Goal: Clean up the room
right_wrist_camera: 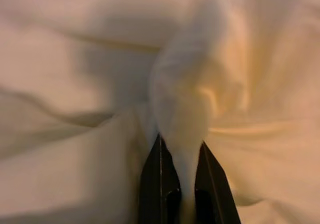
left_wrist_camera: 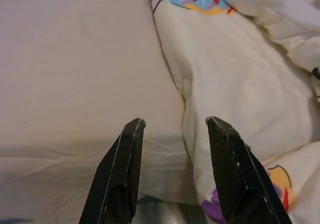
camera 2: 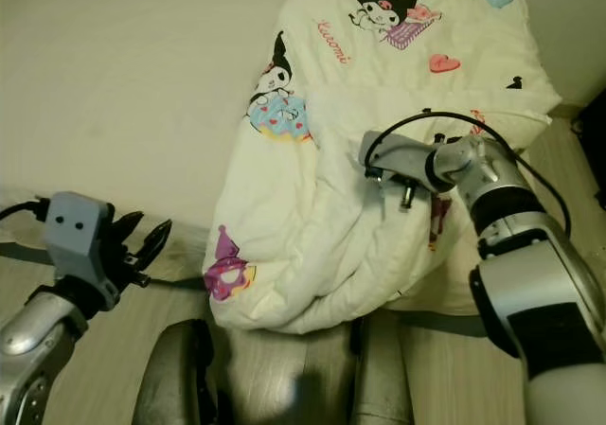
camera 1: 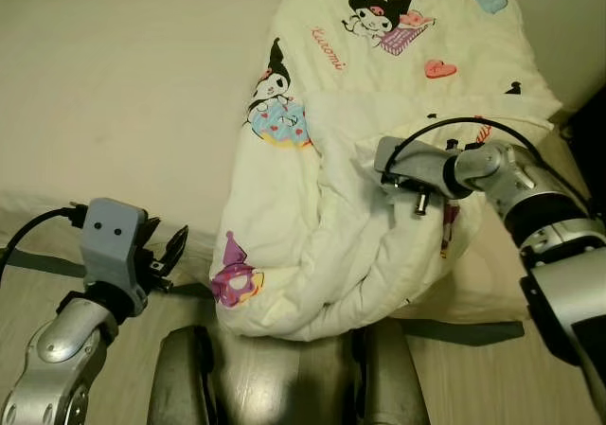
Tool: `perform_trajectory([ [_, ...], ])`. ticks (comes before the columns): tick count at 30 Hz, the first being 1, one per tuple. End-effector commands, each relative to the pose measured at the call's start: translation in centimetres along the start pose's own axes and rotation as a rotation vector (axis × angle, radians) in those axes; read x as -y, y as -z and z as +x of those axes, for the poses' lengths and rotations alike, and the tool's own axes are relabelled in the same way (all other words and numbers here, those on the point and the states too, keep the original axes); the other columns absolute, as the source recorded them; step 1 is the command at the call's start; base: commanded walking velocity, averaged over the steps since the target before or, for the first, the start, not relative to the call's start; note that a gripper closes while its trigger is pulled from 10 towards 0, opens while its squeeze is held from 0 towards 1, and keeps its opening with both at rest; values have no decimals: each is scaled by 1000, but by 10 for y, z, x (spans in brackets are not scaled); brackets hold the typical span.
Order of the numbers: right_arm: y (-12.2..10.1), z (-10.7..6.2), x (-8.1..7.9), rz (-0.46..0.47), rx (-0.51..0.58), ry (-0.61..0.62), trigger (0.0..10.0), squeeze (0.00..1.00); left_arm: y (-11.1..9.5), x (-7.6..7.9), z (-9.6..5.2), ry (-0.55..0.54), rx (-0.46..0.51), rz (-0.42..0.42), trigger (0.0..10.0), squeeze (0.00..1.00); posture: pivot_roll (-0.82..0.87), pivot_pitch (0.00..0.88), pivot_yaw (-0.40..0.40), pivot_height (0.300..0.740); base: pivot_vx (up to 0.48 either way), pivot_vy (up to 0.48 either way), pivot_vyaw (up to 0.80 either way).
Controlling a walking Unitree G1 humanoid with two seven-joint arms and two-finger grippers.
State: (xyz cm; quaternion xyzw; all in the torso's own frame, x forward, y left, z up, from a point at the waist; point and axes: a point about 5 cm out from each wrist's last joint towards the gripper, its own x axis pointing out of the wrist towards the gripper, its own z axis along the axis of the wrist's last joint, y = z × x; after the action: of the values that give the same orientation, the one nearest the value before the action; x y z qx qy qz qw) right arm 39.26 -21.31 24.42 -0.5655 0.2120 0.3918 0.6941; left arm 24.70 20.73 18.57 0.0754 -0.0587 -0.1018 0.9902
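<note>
Right hand (right_wrist_camera: pixel 181 154) pinching quilt (camera 1: pixel 312 245)

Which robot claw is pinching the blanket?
The right claw, squeezing a fold of the cream cartoon-print blanket. The left claw is open, holding nothing, by the bed edge.

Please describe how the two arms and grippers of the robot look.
Both arms are silver metal with black joint bands. The left gripper has a grey box-shaped wrist with two small dots and a black cable. The right gripper has long black fingers; a black cable loops over its wrist.
</note>
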Motion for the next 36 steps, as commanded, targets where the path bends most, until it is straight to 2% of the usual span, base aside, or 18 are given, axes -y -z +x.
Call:
perform_trajectory([
  [1,5,7,-18,-31,-7,-134,0,0,4,5,-4,16,-11,-14,10000,0,38,333,-20,551,0,0,0],
  [7,4,4,-39,-63,28,-240,0,0,4,6,-4,20,-10,-19,10000,0,33,334,-20,551,0,0,0],
  [8,5,0,-49,-75,38,-282,0,0,4,7,-4,22,-10,-21,10000,0,31,335,-22,551,0,0,0],
  [11,6,-5,-62,-88,51,-339,0,0,5,9,-5,24,-9,-25,10000,0,28,335,-22,551,0,0,0],
  [12,6,-5,-62,-88,51,-339,0,0,5,9,-5,24,-9,-25,10000,0,28,335,-22,551,0,0,0],
  [15,7,-11,-85,-102,78,-414,0,0,5,12,-5,30,-9,-33,10000,0,25,337,-23,551,0,0,0],
  [17,7,-13,-91,-107,85,-433,0,0,5,14,-5,32,-9,-35,10000,0,25,337,-22,551,0,0,0],
  [18,8,-17,-105,-112,89,-475,0,0,6,17,-6,39,-9,-42,10000,0,25,337,-22,551,0,0,0],
  [19,9,-19,-109,-112,88,-493,667,0,6,17,-6,41,-9,-44,10000,0,24,337,-20,551,0,0,0],
  [21,10,-20,-112,-108,85,-516,667,0,6,18,-6,42,-9,-46,10000,0,24,337,-20,551,0,0,0],
  [22,11,-23,-116,-108,77,-536,4706,341,6,20,-6,45,-10,-48,10000,0,24,337,-20,551,0,0,0],
  [23,12,-25,-119,-110,68,-547,9451,745,6,21,-6,47,-10,-50,10000,0,24,337,-20,551,0,0,0],
  [25,12,-25,-119,-110,68,-547,9451,745,6,21,-6,47,-10,-50,10000,0,24,337,-20,551,0,0,0],
  [26,14,-26,-120,-116,58,-547,10000,980,6,22,-6,51,-10,-53,10000,0,24,337,-20,551,0,0,0],
  [27,13,-34,-121,-113,36,-566,10000,1000,6,25,-5,59,-8,-59,10000,0,24,334,-10,551,0,0,0],
  [34,3,-46,-115,-115,82,-556,10000,1000,5,27,-4,66,-5,-65,10000,0,23,334,-8,551,0,0,0],
  [35,-5,-53,-113,-104,141,-570,10000,275,5,27,-4,66,-5,-65,10000,0,24,335,-8,551,0,0,0],
  [36,-14,-61,-111,-94,208,-587,10000,0,5,26,-4,66,-5,-65,10000,0,26,334,-8,551,0,0,0],
])
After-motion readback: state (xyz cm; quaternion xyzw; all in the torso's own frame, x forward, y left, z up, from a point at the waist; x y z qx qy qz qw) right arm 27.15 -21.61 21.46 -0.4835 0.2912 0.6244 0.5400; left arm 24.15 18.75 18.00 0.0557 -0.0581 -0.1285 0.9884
